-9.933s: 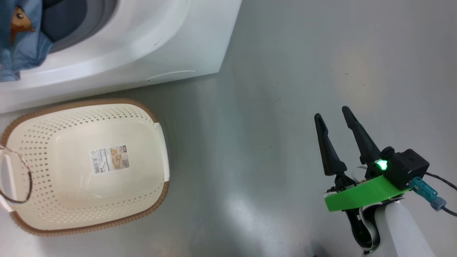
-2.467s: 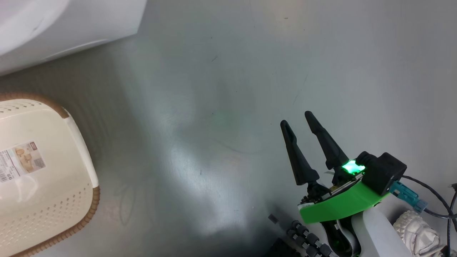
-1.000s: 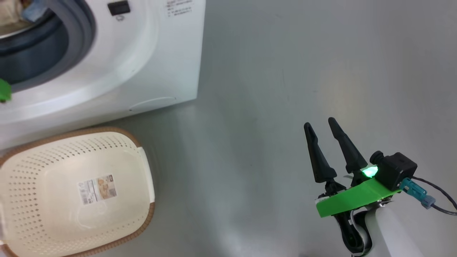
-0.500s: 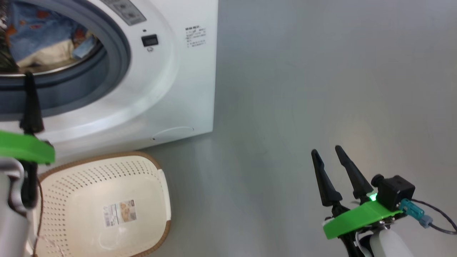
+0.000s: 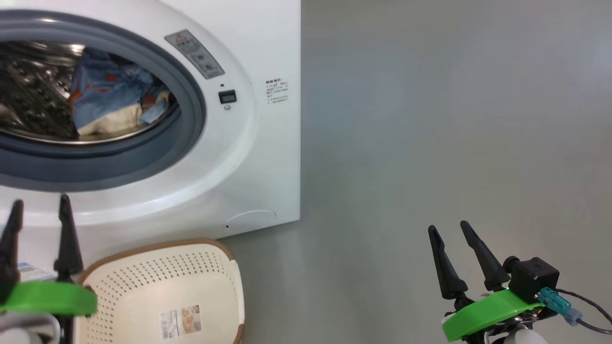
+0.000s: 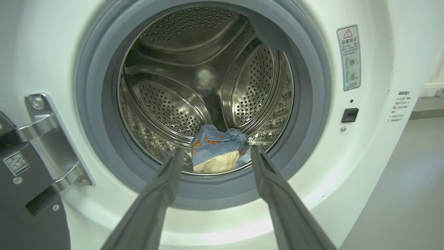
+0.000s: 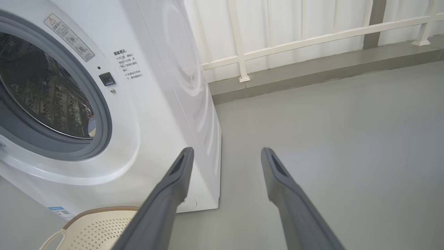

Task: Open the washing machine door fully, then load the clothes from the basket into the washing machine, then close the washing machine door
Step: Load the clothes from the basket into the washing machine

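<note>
One big white front-loading washing machine (image 5: 267,157) takes up the left of my head view, its mouth unobstructed, so I judge loading is done and closing comes next. Its large round glossy black door (image 6: 24,215) shows as a dark edge at the lower left of my left wrist view. It hangs on its metal hinge (image 6: 52,139), swung clear of the grey rubber ring (image 6: 97,104), which is why the steel perforated drum (image 6: 166,97) lies open to me. The small cream-white perforated plastic basket (image 5: 158,246) with a brown woven-look rim sits on the grey floor (image 5: 430,119) just in front of the machine, handy to the opening. I see nothing in it but the barcode sticker (image 5: 180,321). The light blue clothes (image 6: 216,152), printed with orange-brown bears, lie as a soft bundle low in the drum near its front lip, where their own weight would settle them. My left gripper (image 5: 40,200) hovers before the machine, its dark fingers spread wide and empty. Along its wrist view the bundle lines up with the gap between the fingertips but lies well beyond them, and the door sits off to the left, apart from the jaws. My right gripper (image 5: 448,226) hangs over the floor right of the machine, equally wide and empty, well apart from door, basket and clothes.
</note>
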Motion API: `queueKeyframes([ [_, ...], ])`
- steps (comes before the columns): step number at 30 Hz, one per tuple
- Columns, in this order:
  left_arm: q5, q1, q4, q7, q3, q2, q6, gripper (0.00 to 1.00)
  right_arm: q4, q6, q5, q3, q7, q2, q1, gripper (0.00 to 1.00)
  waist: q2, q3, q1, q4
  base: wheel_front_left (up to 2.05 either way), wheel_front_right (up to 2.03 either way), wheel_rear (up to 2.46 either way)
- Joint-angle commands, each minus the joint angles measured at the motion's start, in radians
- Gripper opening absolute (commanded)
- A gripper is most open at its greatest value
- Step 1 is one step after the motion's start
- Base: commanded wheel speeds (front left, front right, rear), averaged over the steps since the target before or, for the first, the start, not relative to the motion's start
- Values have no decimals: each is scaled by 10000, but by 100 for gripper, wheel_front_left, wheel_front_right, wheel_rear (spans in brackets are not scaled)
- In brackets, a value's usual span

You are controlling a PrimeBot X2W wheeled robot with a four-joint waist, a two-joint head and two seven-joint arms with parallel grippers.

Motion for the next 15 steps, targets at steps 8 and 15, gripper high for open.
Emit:
queueKeyframes([
  [8, 827, 1587, -1295, -54, 1121, -398, 308, 100, -232, 27, -173, 168, -49, 3, 246, 100, 0, -775, 0, 160, 0, 0, 0],
  [15, 1146, 2777, -1671, -55, 1701, -1158, 274, 100, -347, 27, -447, 172, -49, 3, 286, 100, 0, -1011, 0, 246, 0, 0, 0],
])
